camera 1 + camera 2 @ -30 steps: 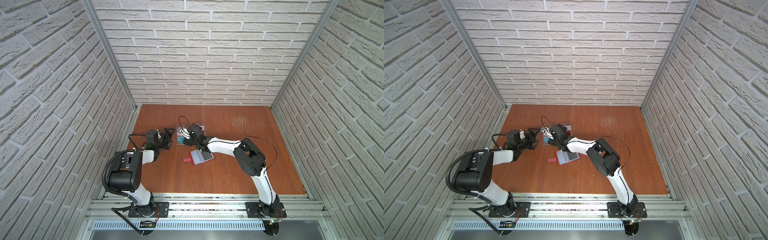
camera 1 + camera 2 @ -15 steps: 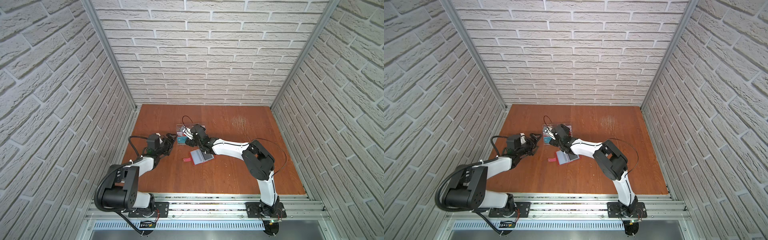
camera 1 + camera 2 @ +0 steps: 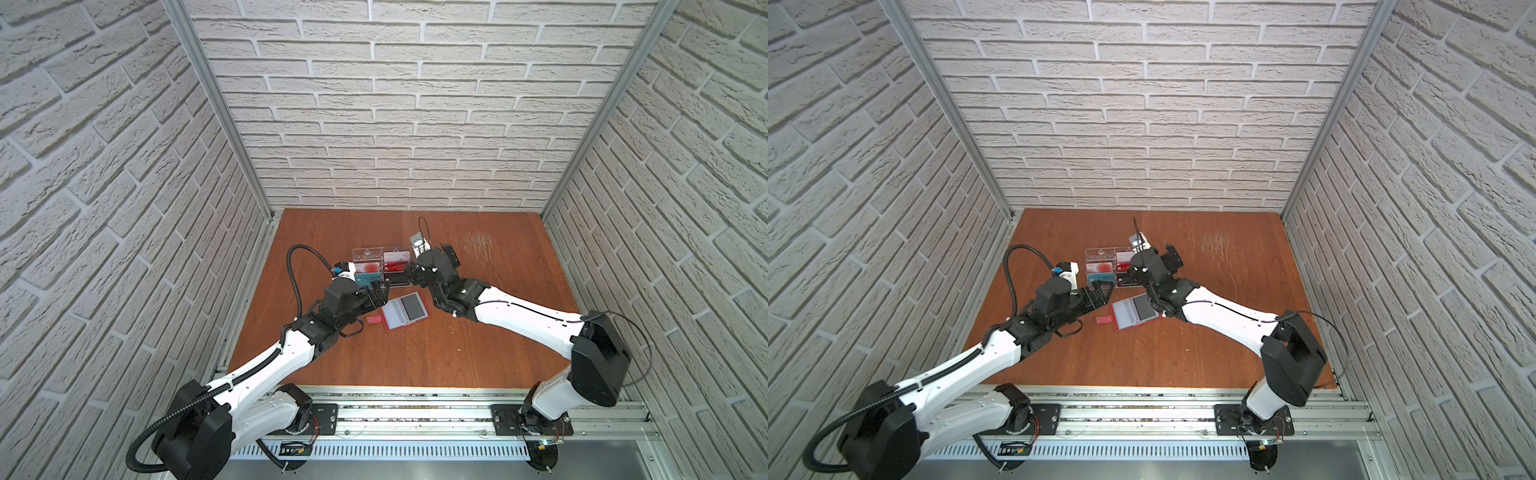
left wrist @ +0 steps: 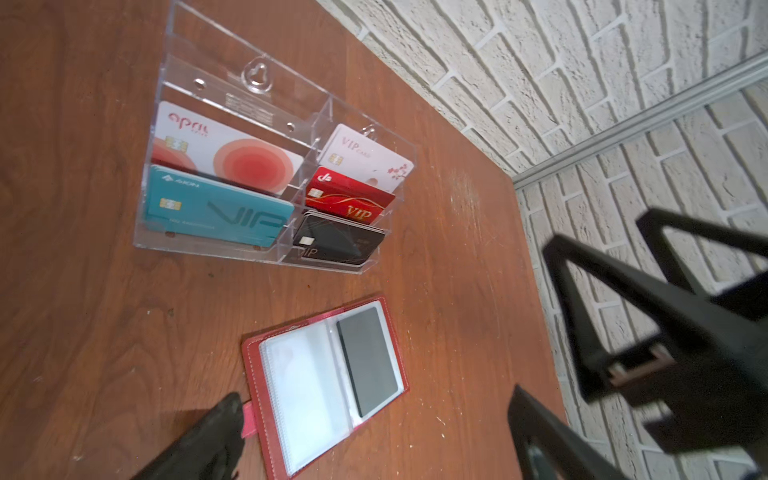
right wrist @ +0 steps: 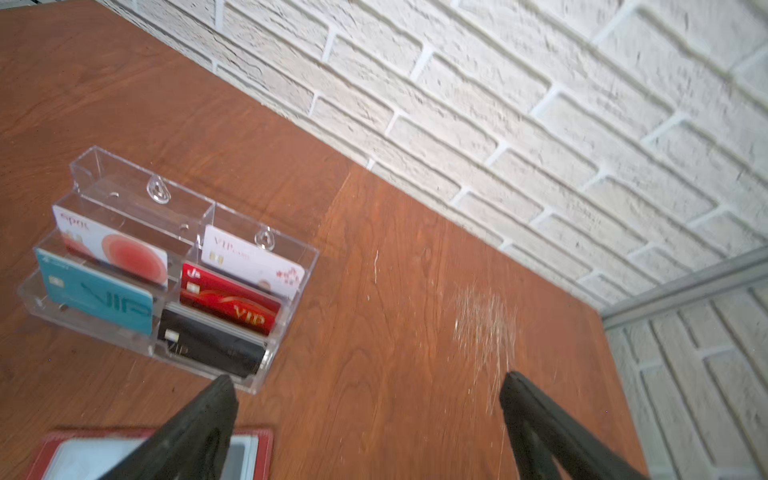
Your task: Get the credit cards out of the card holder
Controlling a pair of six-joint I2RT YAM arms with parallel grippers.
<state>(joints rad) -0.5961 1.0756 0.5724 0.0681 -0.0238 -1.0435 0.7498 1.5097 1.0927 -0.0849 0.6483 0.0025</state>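
Observation:
The red card holder (image 3: 390, 328) (image 3: 1121, 325) lies open on the table, sleeves up. A dark grey credit card (image 4: 368, 361) (image 3: 414, 308) sits in one sleeve; the sleeve beside it looks empty. My left gripper (image 3: 380, 293) (image 4: 376, 395) hovers open at the holder's strap side, one finger (image 4: 208, 436) over the red strap tab (image 4: 249, 419). My right gripper (image 3: 409, 276) (image 5: 368, 380) is open and empty to the right of the tray.
A clear acrylic tray (image 3: 368, 252) (image 4: 249, 75) (image 5: 124, 174) stands just behind the holder with white, teal and red cards and a stack of black cards (image 4: 336, 241) (image 5: 212, 345). Brick walls close in on three sides.
My left arm has stretched out and its gripper has moved right to the holder's strap side. The right gripper has drawn back to the right from the tray. Both stay open.

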